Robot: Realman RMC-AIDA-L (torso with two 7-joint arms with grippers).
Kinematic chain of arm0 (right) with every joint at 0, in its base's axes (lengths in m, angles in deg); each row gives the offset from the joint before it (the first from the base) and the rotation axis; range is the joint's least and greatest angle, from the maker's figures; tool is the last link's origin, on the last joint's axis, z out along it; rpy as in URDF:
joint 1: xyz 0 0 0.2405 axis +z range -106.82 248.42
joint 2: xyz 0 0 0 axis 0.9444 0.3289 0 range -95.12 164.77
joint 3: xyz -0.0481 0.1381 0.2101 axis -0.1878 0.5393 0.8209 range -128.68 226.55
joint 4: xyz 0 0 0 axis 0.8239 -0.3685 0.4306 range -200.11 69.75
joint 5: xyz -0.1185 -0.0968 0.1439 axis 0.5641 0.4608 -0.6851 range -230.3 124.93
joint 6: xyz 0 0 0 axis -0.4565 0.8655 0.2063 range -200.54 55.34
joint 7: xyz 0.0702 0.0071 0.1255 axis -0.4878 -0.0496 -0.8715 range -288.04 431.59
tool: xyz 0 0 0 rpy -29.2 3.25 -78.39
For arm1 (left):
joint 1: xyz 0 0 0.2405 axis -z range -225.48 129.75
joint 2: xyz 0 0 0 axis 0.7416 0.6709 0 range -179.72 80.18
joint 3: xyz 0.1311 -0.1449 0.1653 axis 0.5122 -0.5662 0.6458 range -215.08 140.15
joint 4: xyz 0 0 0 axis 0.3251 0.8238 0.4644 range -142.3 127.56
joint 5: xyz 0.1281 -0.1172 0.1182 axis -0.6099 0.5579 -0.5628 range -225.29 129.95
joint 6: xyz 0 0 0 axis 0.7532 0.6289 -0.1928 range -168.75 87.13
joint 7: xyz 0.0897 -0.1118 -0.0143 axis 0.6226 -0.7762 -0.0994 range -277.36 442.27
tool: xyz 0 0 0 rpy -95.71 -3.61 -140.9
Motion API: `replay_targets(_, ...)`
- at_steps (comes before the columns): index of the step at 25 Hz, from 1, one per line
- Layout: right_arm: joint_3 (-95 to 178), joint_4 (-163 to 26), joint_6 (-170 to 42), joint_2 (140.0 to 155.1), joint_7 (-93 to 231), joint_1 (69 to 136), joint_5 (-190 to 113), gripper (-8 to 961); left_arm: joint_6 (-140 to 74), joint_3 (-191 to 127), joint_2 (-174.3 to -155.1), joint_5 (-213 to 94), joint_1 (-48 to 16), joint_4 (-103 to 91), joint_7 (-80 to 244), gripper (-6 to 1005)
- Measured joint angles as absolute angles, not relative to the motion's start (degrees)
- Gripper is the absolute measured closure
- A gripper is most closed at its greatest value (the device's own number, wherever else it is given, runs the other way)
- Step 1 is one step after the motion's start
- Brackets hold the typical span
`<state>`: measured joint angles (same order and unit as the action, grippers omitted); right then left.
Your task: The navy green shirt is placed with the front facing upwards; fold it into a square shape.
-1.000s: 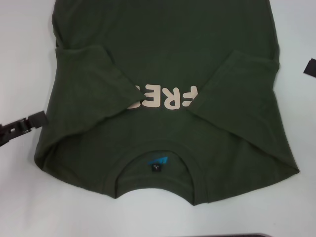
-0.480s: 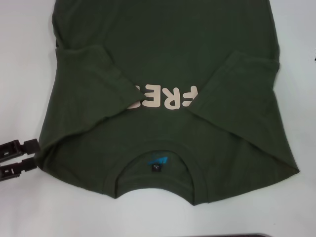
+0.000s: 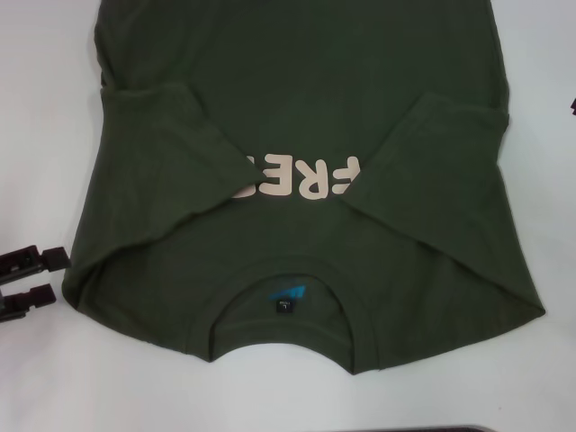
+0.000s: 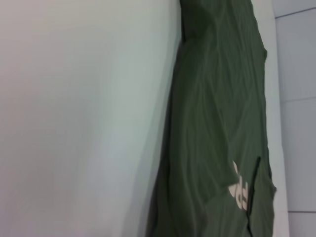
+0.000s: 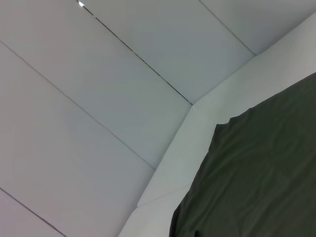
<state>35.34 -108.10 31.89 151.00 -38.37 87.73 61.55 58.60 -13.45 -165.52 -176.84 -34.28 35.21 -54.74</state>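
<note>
While the left gripper [image 3: 36, 277] sits low at the near left of the white table [image 3: 36, 108] with its two dark fingers spread apart and nothing between them, the navy green shirt [image 3: 306, 126] lies just beside their tips — its near-left shoulder edge close to them, though contact cannot be made out. Both sleeves are folded inward over the cream "FREE!" lettering [image 3: 297, 178], collar [image 3: 288, 310] nearest the robot. At the far right edge only a dark sliver of the right gripper [image 3: 572, 106] shows — its fingers' state cannot be told.
</note>
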Motion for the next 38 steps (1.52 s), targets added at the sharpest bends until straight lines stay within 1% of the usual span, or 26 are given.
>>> replay_targets(6, 35.34, -105.92, 31.39, 150.57, -38.4, 88.17, 61.51, 299, 56.37, -13.19, -165.52, -176.87, -33.73, 34.84, -54.81, 228)
replay_targets(11, 35.41, -105.75, 31.37, 150.51, -38.53, 88.39, 61.41, 299, 54.89, -12.32, -165.62, -176.88, -33.65, 34.81, -56.04, 230)
replay_targets(38, 36.65, -105.78, 31.75, 150.13, -39.31, 88.73, 61.39, 299, 53.08, -11.98, -167.44, -179.63, -30.83, 33.84, -56.61, 242)
